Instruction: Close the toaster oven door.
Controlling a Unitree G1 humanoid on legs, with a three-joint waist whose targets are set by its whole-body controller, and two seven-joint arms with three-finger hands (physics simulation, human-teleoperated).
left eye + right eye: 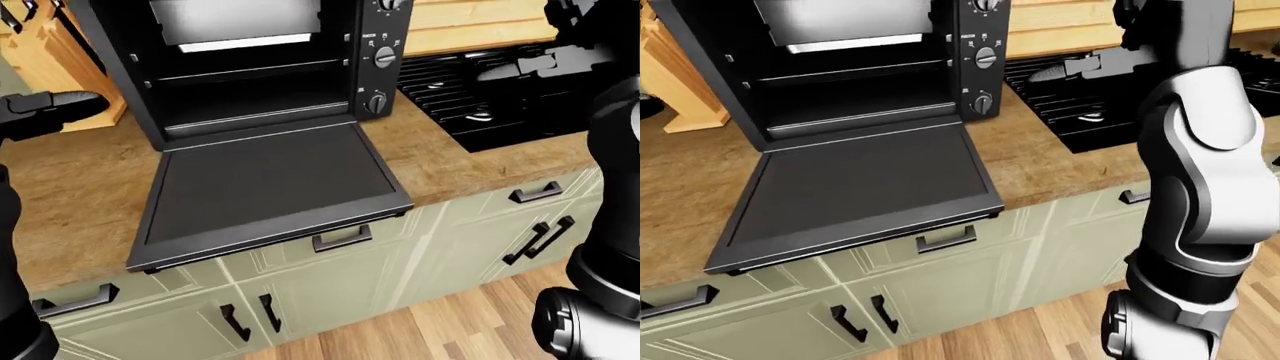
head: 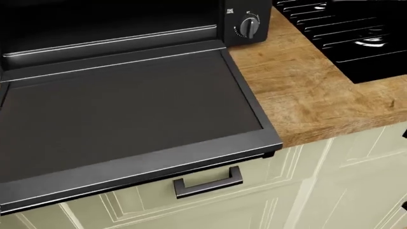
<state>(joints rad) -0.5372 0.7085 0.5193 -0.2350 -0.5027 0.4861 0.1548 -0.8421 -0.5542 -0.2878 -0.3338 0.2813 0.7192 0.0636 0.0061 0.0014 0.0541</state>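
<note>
Toaster oven door lies flat, free edge overhanging counter.

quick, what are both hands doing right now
Left hand: raised left of the toaster oven, holding nothing; open or closed cannot be told.
Right hand: raised over the stove, holding nothing; fingers too dark to tell.
</note>
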